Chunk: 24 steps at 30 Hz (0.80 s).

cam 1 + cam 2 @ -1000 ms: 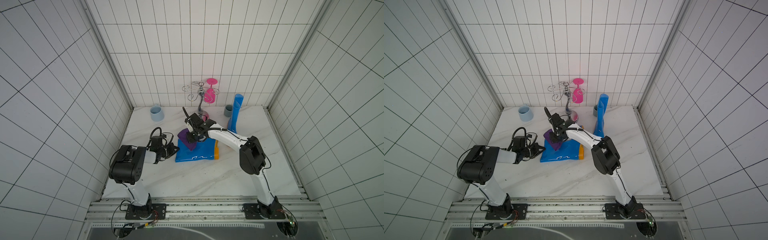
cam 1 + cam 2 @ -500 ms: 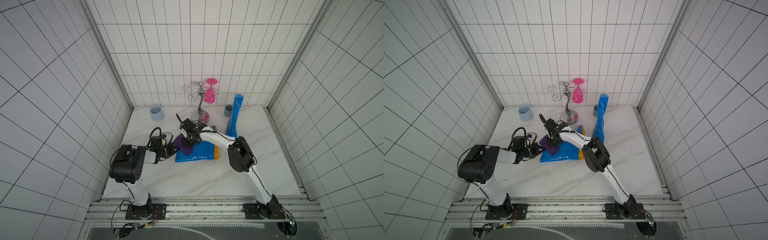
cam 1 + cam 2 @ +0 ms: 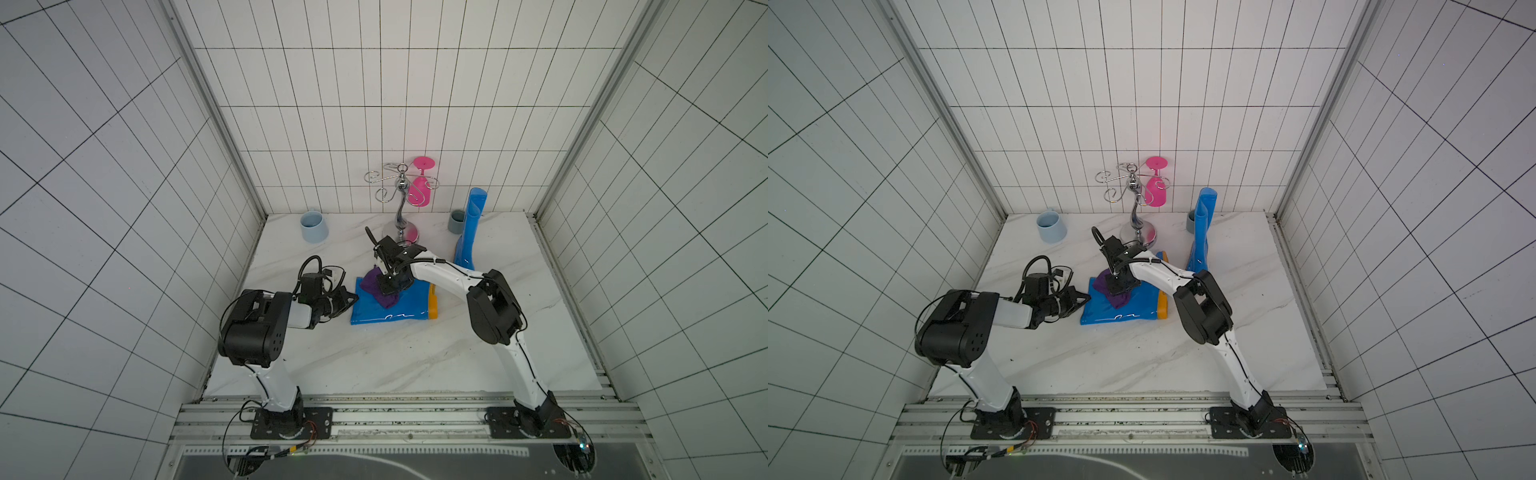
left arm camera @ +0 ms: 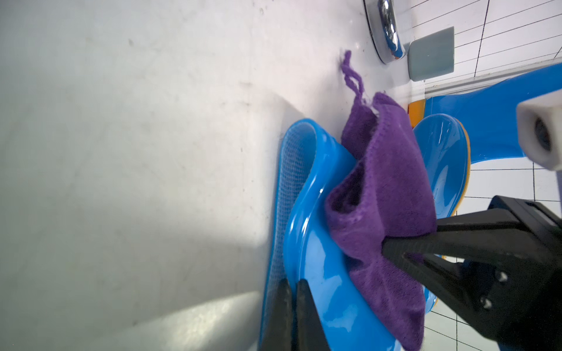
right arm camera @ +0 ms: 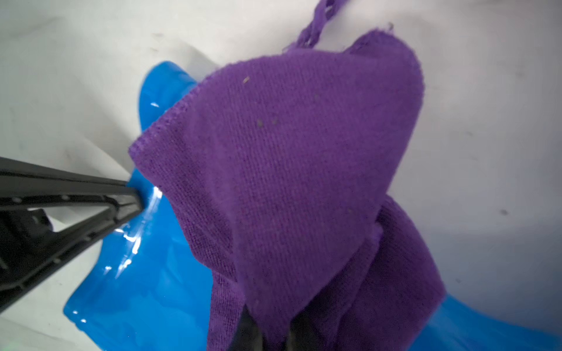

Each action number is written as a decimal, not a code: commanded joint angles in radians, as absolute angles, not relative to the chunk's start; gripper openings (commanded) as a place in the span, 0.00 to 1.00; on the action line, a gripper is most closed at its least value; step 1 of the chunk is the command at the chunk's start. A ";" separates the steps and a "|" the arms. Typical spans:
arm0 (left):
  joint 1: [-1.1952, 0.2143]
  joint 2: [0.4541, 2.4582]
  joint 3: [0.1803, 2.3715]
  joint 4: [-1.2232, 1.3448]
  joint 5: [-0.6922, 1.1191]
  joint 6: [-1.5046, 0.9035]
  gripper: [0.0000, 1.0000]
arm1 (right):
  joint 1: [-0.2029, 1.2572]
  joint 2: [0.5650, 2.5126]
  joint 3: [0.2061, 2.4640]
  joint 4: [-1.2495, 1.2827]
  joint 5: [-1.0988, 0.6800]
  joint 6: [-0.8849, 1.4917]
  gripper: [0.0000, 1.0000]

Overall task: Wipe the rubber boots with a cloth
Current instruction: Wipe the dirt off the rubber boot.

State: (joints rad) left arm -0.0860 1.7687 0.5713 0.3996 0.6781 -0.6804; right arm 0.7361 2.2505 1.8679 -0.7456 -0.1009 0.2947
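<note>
Right tool [image 3: 388, 286]: pinches shut on the cloth [image 3: 386, 300] and presses that purple bundle onto the lying boot [image 3: 395, 318], close to its open end. Left tool [image 4: 292, 285]: closes on the rim of the same boot's shaft (thin blue wall between the fingertips, clearest from the left wrist) and holds it against the desk [image 3: 374, 365] from 9 o'clock.

In both top views, lies flat with the long axis running 9 to 3 o'clock, mouth at 9, orange sole at 3. Leaves most of the glossy shaft and the whole foot bare toward 3 o'clock of the cloth. Probably calls for a stroke along that axis, away from the left tool. Falls to the right arm, already loaded and right above the work.

Farther off, at about 1 o'clock of the lying one and well apart: standing boot [image 3: 471, 226], upright, touched by neither arm, and likely left for later.
</note>
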 commanded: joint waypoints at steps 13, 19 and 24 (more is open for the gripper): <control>-0.072 1.781 0.546 0.400 0.678 -0.681 0.00 | 0.549 1.919 1.464 -0.754 0.073 0.273 0.00; -0.073 1.781 0.546 0.400 0.678 -0.681 0.00 | 0.544 1.909 1.511 -0.753 0.039 0.267 0.00; -0.074 1.787 0.550 0.400 0.681 -0.681 0.00 | 0.658 2.019 1.699 -0.763 -0.013 0.291 0.00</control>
